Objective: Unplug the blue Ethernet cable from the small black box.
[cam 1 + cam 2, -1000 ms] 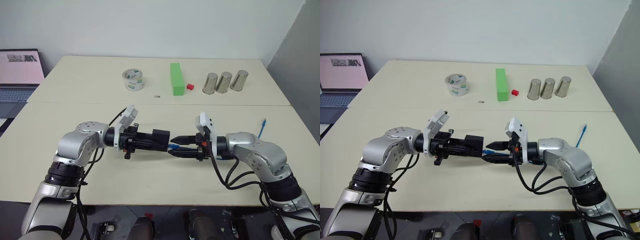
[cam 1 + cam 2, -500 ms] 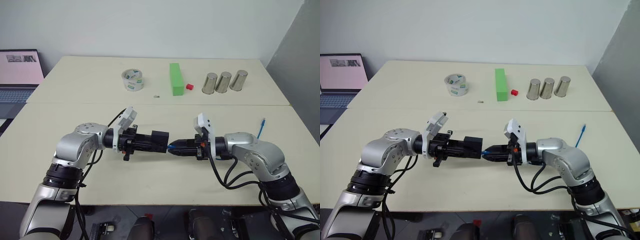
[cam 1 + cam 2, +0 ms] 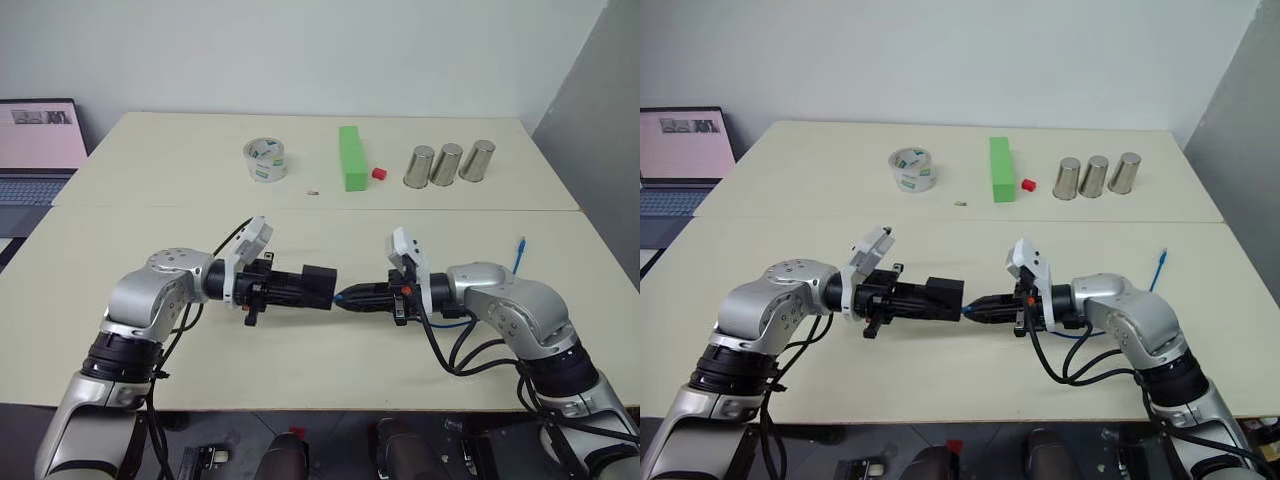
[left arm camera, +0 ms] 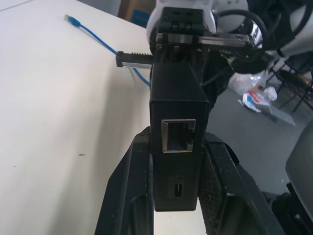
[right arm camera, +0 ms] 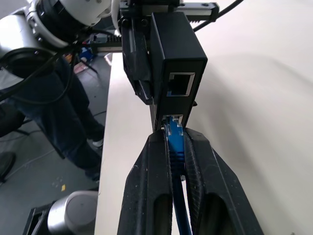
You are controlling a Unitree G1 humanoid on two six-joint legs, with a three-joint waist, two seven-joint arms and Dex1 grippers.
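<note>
Two jaws clenched: left on small black box [image 5: 177,58], right on blue Ethernet cable [image 5: 174,139], plug at box's port edge.

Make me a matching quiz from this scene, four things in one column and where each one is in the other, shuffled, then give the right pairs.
Things
1. small black box
2. blue Ethernet cable
3. tape roll
4. three metal cups

Places
A. far side of the table, right of the green block
B. clamped in the left gripper
C. far side of the table, left of the green block
D. plug end pinched in the right gripper, at the box's lower port

Pairs: 1-B, 2-D, 3-C, 4-A
</note>
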